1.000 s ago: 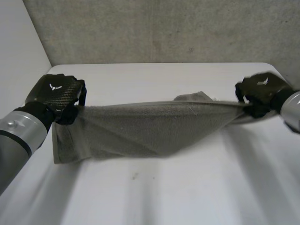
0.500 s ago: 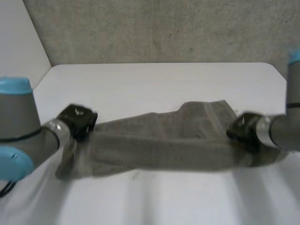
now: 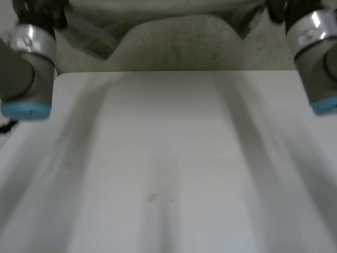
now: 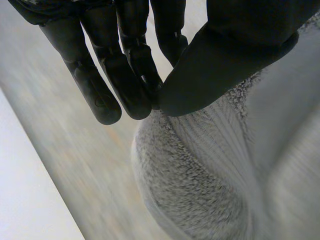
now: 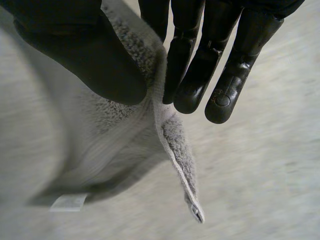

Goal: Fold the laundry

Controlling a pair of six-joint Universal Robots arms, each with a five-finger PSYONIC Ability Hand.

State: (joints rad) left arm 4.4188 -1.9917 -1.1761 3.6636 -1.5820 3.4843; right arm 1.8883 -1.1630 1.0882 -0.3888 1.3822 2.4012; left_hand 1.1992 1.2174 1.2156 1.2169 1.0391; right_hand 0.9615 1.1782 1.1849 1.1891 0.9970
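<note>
Towel [image 3: 174,7] hangs in the air above the bench [image 3: 168,158], spanning between our hands. Our left hand [image 4: 235,55] pinches one end between thumb and fingers. Our right hand [image 5: 80,55] pinches the other.

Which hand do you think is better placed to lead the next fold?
Probably the right hand: it pinches the towel at an edge near a corner; the left hand pinches a bunch.

Both arms up high, wrists level: left arm [image 3: 26,68], right arm [image 3: 316,58], light-blue caps lowest. Left hand [image 4: 225,55]: thumb pressed to near-straight fingers [image 4: 100,85], pinching towel [image 4: 200,185] edge. Right hand [image 5: 85,55]: same pinch, thumb against fingers [image 5: 200,75], towel between.
</note>
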